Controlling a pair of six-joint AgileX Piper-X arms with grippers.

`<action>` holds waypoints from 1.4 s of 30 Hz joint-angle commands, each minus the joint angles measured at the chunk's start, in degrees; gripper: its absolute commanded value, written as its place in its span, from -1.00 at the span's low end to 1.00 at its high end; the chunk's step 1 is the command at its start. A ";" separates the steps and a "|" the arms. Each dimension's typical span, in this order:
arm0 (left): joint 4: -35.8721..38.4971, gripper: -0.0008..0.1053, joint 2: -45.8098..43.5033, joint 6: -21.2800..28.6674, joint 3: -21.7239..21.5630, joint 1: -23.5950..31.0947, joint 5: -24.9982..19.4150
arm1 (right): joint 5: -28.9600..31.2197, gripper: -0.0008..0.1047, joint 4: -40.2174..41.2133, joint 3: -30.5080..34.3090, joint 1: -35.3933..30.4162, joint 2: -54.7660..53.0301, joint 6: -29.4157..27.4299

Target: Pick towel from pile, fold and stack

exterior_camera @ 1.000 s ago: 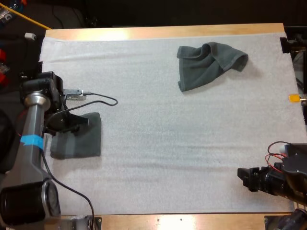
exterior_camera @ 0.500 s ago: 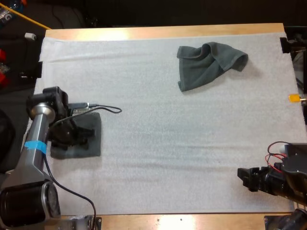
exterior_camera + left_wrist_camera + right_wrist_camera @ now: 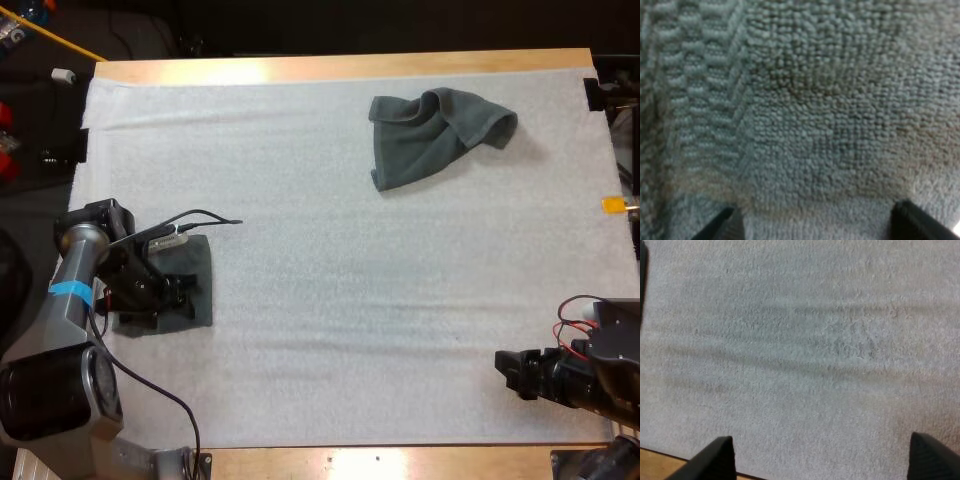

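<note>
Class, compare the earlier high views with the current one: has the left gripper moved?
Yes. The left gripper has shifted toward the table's near side, from the far edge of the folded towel to over its middle.

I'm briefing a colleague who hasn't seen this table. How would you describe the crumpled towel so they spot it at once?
On the white mat, look to the far side, right of centre: the crumpled towel lies dark grey-green. Unlike the folded towel at the mat's left edge beneath the left end effector, it is bunched into ridges with no arm near.
</note>
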 commanded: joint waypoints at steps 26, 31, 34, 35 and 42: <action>-5.88 0.15 5.91 -2.57 -13.16 -0.14 2.68 | -0.27 0.31 0.04 -0.33 0.21 -0.32 -0.71; -6.75 0.15 6.44 -2.57 -13.42 -0.14 2.54 | -0.27 0.31 -0.44 -0.33 0.21 -0.32 -0.71; -5.50 0.15 5.17 -2.57 -14.39 -0.14 2.54 | -0.27 0.31 -2.85 -0.33 0.21 -0.32 -0.50; -5.15 0.15 4.28 -2.57 -14.81 -0.14 2.54 | -0.27 0.31 -4.19 -0.33 0.21 -0.32 -0.49; -4.59 0.15 -4.54 -2.57 -18.26 -0.62 2.54 | 1.63 0.31 -11.11 -0.33 0.21 -0.32 -0.54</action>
